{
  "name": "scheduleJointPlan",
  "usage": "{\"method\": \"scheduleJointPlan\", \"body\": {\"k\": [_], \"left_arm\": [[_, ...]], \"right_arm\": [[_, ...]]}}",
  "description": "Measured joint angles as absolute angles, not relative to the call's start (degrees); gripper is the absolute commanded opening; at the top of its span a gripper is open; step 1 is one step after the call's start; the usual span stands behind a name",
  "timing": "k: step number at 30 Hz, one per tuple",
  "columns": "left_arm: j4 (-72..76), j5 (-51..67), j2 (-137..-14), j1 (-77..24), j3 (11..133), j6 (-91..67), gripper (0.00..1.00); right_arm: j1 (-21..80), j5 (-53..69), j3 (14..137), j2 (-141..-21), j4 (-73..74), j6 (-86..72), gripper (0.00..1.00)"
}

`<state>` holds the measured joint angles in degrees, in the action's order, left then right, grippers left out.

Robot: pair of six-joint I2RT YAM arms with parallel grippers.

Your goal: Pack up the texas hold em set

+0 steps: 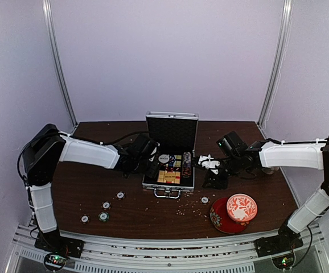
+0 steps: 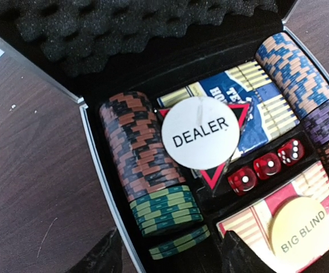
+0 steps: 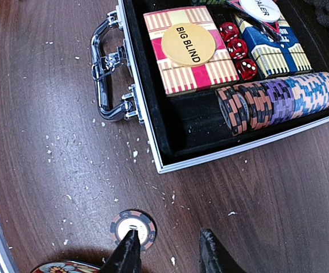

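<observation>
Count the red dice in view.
3, in a row in the case, between blue card box and striped card box: left die, middle die, right die. More may be hidden.

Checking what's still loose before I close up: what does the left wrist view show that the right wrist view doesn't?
Left wrist only: the brown-and-black chip row with green chips at its end. Right wrist only: the handle and a loose chip on the table outside the case. Both: the foam lid lining, the BIG BLIND button, three red dice, the blue card box and the orange, purple and blue chip row.
</observation>
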<state>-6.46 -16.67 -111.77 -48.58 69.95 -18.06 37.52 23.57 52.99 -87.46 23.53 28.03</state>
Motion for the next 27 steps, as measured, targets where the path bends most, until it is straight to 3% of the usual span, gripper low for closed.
{"method": "scheduleJointPlan", "body": {"k": [14,27], "left_arm": [[-15.66,-12.19,-106.72,-47.27,69.91,-11.55,0.63],[-34.81,-10.48,-88.01,-47.07,61.34,-17.91,0.59]], "right_arm": [[37.52,23.57,52.99,-87.46,23.55,28.05,0.37],[37.52,23.55,52.99,-87.44,23.77,28.14,0.37]]}}
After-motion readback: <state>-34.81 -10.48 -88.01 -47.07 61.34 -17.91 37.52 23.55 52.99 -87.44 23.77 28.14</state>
